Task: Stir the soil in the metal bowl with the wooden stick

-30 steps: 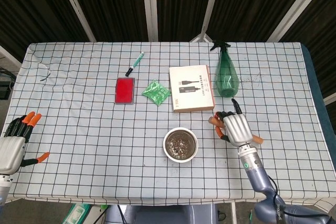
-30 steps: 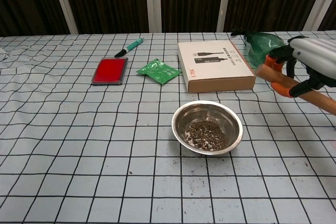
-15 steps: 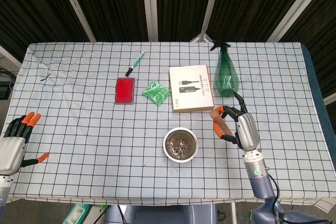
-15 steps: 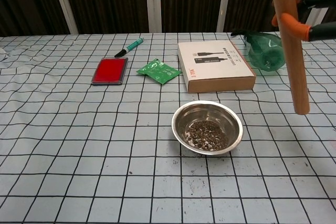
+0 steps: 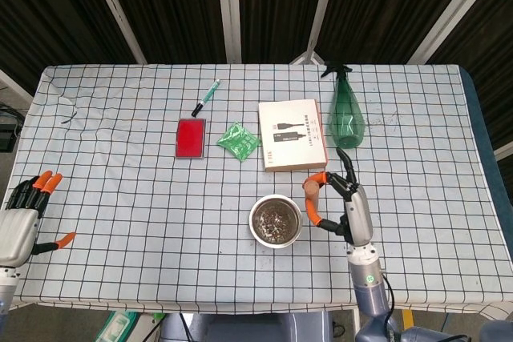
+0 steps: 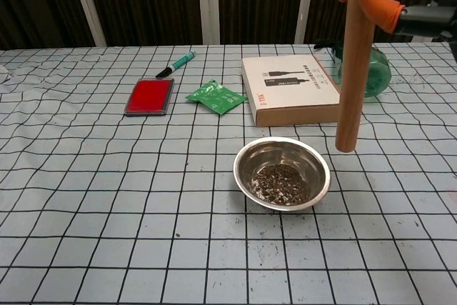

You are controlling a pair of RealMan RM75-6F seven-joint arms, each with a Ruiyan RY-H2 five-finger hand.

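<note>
Nearest us, the left hand (image 5: 20,218) rests at the table's (image 5: 120,230) near-left edge, unchanged across the last second, fingers apart and holding nothing.

Next out, the metal bowl (image 6: 283,173) sits near the table's centre with the soil (image 6: 280,183) lying in its bottom; we see no stir marks we could rely on.

The right hand (image 5: 349,210) grips the wooden stick (image 6: 353,62) near its top. A second ago the stick lay nearly level, well to the right of the bowl. Half a second ago it hung upright but still to the right. Now it hangs upright with its lower end above the bowl's right rim, apart from the metal and the soil.

We judge the transport step almost complete: a short leftward shift, then a descent, would put the tip into the soil. A descent from the present position risks striking the rim and tipping the bowl.

Farther back lie the cardboard box (image 6: 292,89), green packet (image 6: 216,97), red pad (image 6: 150,96), marker pen (image 6: 176,63) and green spray bottle (image 5: 346,114).
</note>
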